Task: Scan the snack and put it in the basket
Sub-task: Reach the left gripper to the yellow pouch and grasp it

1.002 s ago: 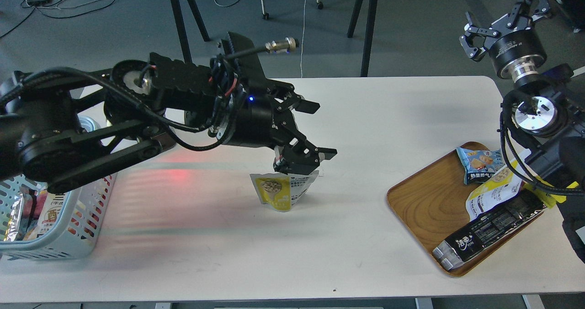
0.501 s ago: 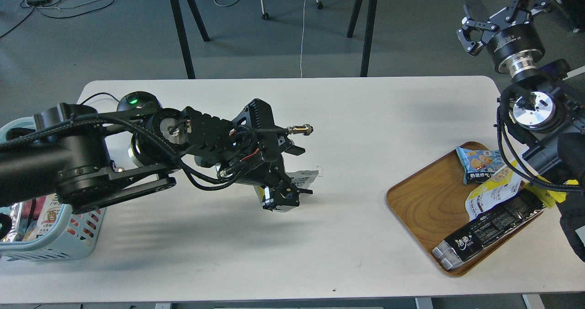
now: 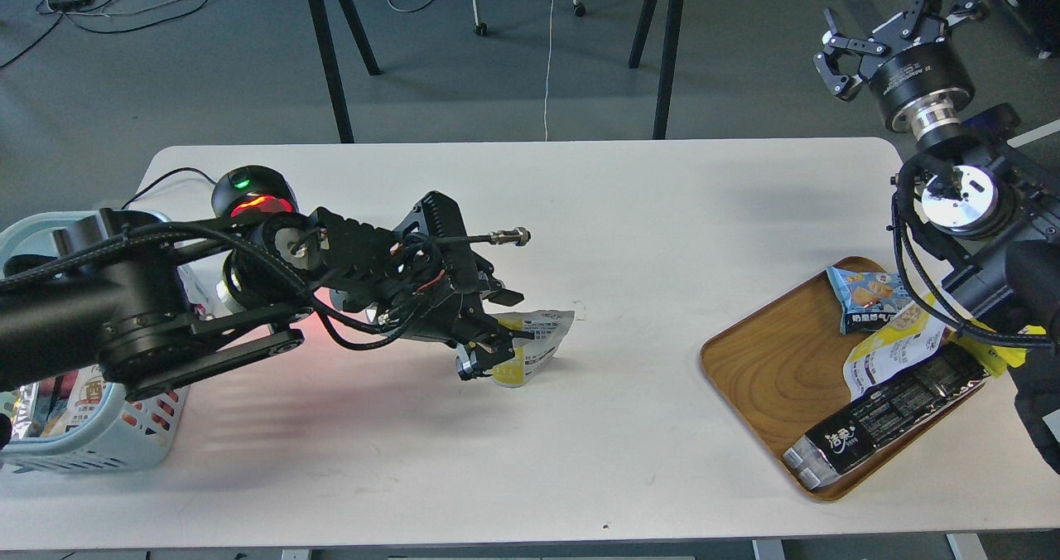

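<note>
The snack [image 3: 534, 340], a small yellow and grey-white pouch, stands on the white table [image 3: 662, 212] near its middle. My left gripper [image 3: 490, 333] is low at the pouch's left side. Its jaws are apart, one finger above the pouch's top edge and one by its yellow base, and they hide the pouch's left part. The light blue basket [image 3: 124, 440] sits at the table's left edge, partly under my left arm, with packets in it. My right gripper [image 3: 890, 26] is open and empty, raised high beyond the table's far right corner.
A black scanner [image 3: 248, 191] with a green light and red glow stands at the left rear of the table. A wooden tray [image 3: 770, 369] at the right holds a blue packet, a flatter yellow-and-white pouch [image 3: 890, 349] and a long black bar pack [image 3: 886, 415].
My left arm has dropped from above the pouch to table height and drawn slightly left. The pouch has not moved. The scanner's red glow is back. My right gripper has drifted a little up and left.
</note>
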You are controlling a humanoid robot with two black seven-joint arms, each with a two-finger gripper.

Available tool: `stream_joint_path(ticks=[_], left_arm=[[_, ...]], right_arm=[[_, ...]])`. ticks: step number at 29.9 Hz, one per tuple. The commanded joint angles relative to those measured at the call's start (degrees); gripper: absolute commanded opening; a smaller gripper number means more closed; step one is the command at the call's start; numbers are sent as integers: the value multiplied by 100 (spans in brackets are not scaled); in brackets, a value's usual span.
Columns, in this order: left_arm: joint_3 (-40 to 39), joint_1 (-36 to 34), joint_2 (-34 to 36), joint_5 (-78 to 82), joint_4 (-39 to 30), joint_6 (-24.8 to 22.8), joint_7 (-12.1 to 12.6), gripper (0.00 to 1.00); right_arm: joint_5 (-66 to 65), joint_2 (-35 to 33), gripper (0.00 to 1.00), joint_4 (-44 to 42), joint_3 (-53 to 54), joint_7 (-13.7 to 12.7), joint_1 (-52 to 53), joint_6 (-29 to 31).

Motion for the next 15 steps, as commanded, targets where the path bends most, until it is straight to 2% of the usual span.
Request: stream_joint_path(ticks=[1,3,6,11,15], left_arm=[[-22,-48,8,-1,0,-1,-8,10],[-22,-57,8,-1,0,-1,-25,3],[-22,-57,35,-1,0,-1,-78,0],[-31,-57,175,-1,-79,-1,-122,0],[-66,-83,333,-1,-202,-1,-271,0]], right_arm=[[0,-13,99,0,0,0,-4,-1],[0,-22,99,0,0,0,5,-1],[0,-40,99,0,0,0,13,-1],[0,-57,99,0,0,0,22,-1],[0,-66,99,0,0,0,22,-1]])
